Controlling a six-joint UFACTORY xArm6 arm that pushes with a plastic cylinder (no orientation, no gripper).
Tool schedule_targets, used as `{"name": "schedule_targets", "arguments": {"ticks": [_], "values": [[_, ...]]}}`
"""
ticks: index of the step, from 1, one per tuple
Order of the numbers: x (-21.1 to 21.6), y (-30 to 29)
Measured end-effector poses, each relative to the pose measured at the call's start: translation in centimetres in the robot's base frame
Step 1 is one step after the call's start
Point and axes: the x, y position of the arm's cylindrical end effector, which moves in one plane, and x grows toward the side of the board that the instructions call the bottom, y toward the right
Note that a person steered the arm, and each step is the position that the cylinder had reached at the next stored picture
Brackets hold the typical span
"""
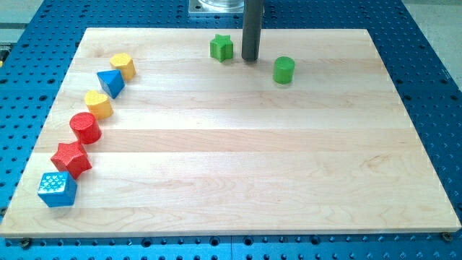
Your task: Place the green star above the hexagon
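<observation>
The green star (221, 48) lies near the board's top edge, a little left of centre. My tip (250, 58) rests on the board just right of the star, with a small gap between them. A yellow hexagon (123, 66) lies at the upper left, at the top of a row of blocks. A green cylinder (284, 70) stands to the right of my tip.
Down the left side runs a curved row: a blue triangle (111, 82), a yellow heart-like block (98, 104), a red cylinder (85, 128), a red star (71, 159) and a blue cube (57, 189). The wooden board (253, 166) lies on a blue perforated table.
</observation>
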Motion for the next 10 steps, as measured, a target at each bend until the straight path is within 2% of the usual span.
{"name": "schedule_targets", "arguments": {"ticks": [1, 3, 4, 5, 6, 7, 8, 10], "values": [[-1.4, -3.6], [-1.5, -18.9], [-1.7, -18.8], [-3.8, -18.7], [-5.1, -21.6], [-2.4, -24.0], [-2.4, -24.2], [-6.6, -18.5]]}}
